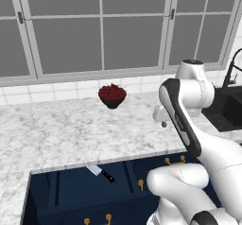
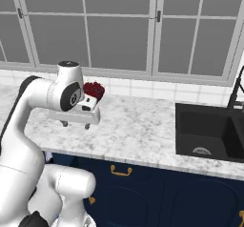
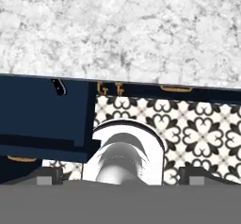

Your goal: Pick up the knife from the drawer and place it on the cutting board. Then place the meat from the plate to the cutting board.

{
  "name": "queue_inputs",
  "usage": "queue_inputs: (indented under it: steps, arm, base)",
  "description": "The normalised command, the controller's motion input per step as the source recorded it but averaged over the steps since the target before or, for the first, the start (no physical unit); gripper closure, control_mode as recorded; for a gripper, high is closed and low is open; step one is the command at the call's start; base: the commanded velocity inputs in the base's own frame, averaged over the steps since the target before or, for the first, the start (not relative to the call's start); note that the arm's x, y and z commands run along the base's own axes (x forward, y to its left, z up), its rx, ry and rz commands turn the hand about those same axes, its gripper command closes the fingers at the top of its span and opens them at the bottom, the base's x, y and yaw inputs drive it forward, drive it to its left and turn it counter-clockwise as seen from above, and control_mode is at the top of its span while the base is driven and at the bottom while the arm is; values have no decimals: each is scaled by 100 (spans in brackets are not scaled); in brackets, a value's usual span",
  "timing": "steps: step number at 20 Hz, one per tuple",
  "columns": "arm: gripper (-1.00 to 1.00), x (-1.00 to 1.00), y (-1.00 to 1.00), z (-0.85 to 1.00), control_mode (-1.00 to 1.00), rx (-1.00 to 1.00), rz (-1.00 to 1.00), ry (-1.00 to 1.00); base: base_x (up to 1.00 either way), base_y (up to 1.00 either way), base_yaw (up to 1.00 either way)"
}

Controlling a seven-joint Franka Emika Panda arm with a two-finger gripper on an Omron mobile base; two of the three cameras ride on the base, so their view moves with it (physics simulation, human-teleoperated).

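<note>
The navy drawer (image 1: 61, 193) stands pulled out below the counter's front edge. In it lies the knife (image 1: 101, 173), silver blade toward the counter, black handle toward the front. In the hand view the knife's black handle (image 3: 58, 87) shows at the top of the drawer (image 3: 42, 115), its blade tucked under the counter edge. My gripper (image 1: 163, 123) (image 2: 76, 125) (image 3: 120, 176) hangs open and holds nothing. It is above the marble counter, right of and higher than the drawer. The cutting board, the meat and the plate are out of view.
A dark bowl of red berries (image 1: 112, 95) (image 2: 94, 90) stands at the back of the marble counter (image 1: 56, 129). A black sink (image 2: 209, 130) with a faucet lies to the right. Patterned floor tiles (image 3: 188, 124) show below the cabinets.
</note>
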Motion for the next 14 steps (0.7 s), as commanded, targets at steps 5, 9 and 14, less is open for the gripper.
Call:
queue_inputs:
  steps: [5,9,14]
  arm:
    - [-100,-55,0,-60,-100,-1,1,1]
    - [-100,-29,9,-76,-100,-2,1,1]
    - [-100,0,0,0,100,0,0,0]
  base:
    - [0,0,0]
    - [0,0,0]
    - [-33,-10,22]
